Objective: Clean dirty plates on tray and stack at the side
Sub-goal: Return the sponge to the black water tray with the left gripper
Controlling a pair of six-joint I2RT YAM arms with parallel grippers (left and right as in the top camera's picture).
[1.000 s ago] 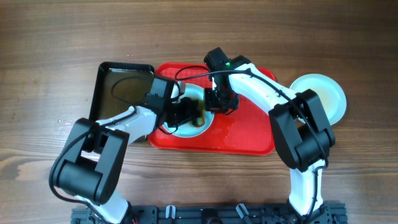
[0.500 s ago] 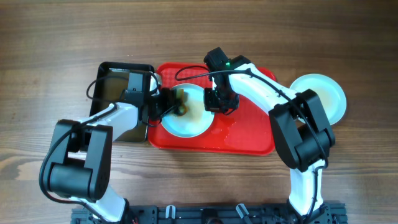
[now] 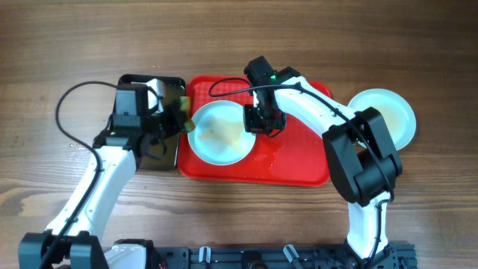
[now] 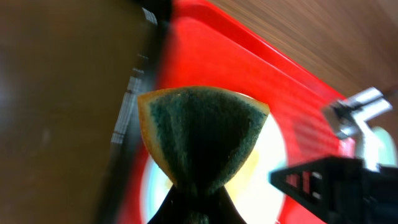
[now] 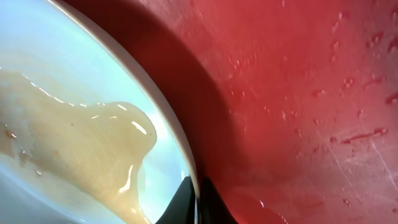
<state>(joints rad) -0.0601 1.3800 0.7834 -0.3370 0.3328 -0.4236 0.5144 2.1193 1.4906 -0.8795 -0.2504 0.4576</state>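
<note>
A pale blue-white plate (image 3: 218, 134) lies on the left half of the red tray (image 3: 291, 161), with a pale yellowish smear in its centre. My right gripper (image 3: 258, 119) is shut on the plate's right rim (image 5: 180, 155). My left gripper (image 3: 170, 119) is shut on a green and yellow sponge (image 4: 202, 134), (image 3: 184, 119) and holds it above the edge between the black tray and the red tray. Another plate (image 3: 388, 112) lies on the table to the right of the red tray.
A black tray (image 3: 138, 93) stands left of the red tray, partly under my left arm. Water drops lie on the red tray's floor (image 5: 323, 93). The wooden table (image 3: 60, 60) spreads all round.
My left gripper has pulled the sponge left off the plate to the red tray's left edge. The plate's pale smear is now uncovered. The right gripper has stayed on the rim.
</note>
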